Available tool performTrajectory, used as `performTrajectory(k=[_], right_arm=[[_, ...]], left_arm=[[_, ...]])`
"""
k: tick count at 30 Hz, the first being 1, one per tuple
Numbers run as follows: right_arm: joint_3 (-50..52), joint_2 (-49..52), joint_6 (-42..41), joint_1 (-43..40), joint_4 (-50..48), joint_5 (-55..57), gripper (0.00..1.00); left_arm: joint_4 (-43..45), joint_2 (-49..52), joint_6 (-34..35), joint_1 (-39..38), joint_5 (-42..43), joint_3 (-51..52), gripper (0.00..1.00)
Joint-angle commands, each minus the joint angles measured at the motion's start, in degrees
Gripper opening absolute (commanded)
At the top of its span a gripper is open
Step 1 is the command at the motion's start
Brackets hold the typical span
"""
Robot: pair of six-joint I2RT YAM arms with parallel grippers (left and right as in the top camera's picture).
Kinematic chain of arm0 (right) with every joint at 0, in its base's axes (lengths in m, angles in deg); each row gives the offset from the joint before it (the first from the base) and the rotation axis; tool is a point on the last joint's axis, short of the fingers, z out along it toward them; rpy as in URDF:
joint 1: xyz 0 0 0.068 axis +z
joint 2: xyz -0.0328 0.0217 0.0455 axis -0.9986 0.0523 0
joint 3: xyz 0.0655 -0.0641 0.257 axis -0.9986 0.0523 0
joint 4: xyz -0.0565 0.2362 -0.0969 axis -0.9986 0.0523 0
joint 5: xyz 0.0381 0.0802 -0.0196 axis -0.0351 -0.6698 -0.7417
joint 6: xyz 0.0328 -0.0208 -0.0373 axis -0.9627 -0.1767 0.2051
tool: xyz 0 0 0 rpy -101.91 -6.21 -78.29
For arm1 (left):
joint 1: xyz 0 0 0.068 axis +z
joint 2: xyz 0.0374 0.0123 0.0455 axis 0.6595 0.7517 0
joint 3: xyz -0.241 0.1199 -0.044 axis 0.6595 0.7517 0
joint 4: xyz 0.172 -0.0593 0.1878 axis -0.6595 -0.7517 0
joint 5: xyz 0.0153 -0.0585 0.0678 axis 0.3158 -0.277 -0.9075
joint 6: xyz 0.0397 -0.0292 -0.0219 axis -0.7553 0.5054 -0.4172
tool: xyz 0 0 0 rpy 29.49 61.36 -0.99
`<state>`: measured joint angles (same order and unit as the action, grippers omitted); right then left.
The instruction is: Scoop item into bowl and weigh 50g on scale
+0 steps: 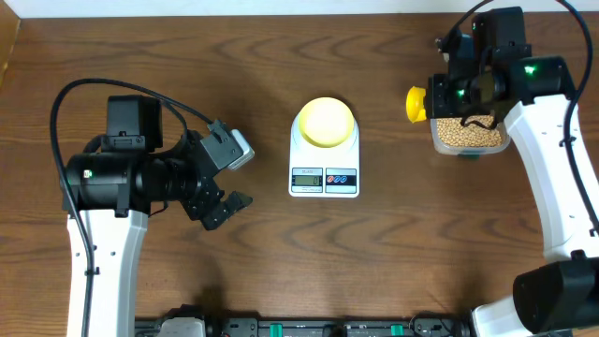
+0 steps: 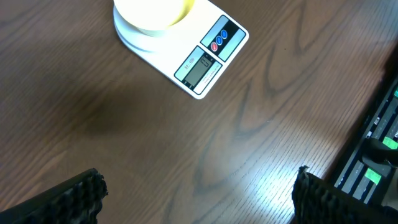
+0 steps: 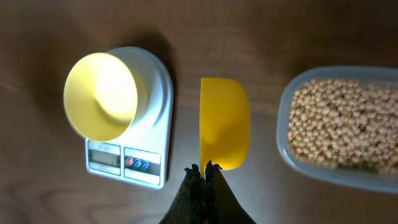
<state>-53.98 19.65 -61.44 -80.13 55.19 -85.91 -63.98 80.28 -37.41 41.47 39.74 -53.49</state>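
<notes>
A: Overhead, bowl (image 1: 325,122) sat on the scale (image 1: 324,178), beans (image 1: 465,134) in a tub (image 1: 436,142) right of it, left gripper (image 1: 239,178) spread to its left.
B: Left wrist: spread wide too. Right wrist: right gripper (image 3: 204,175) pinched the spoon (image 3: 224,124) by its handle beside the scale. Loose, rolly beans, so scoop.

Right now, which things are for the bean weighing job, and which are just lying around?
For the job: tan beans, clear tub, yellow scoop, pale-yellow bowl, white kitchen scale.
Just lying about: black gear with green plugs, along the front.
</notes>
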Motion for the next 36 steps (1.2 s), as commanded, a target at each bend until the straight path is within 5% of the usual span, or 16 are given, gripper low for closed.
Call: performTrajectory(k=[1, 23, 30, 36], right_arm=[[2.36, 0.24, 0.35, 0.11, -2.16, 1.20, 0.01], [2.97, 0.28, 3.26, 0.24, -7.52, 1.75, 0.01], [2.69, 0.02, 4.94, 0.17, -5.01, 19.34, 0.01], [2.58, -2.25, 9.31, -0.24, -3.21, 20.94, 0.01]], left_arm=[[-0.20, -0.15, -0.94, 0.00, 0.92, 0.09, 0.98], [-0.20, -0.15, -0.94, 0.00, 0.92, 0.09, 0.98], [-0.20, -0.15, -0.94, 0.00, 0.92, 0.09, 0.98], [-0.20, -0.15, -0.94, 0.00, 0.92, 0.09, 0.98]])
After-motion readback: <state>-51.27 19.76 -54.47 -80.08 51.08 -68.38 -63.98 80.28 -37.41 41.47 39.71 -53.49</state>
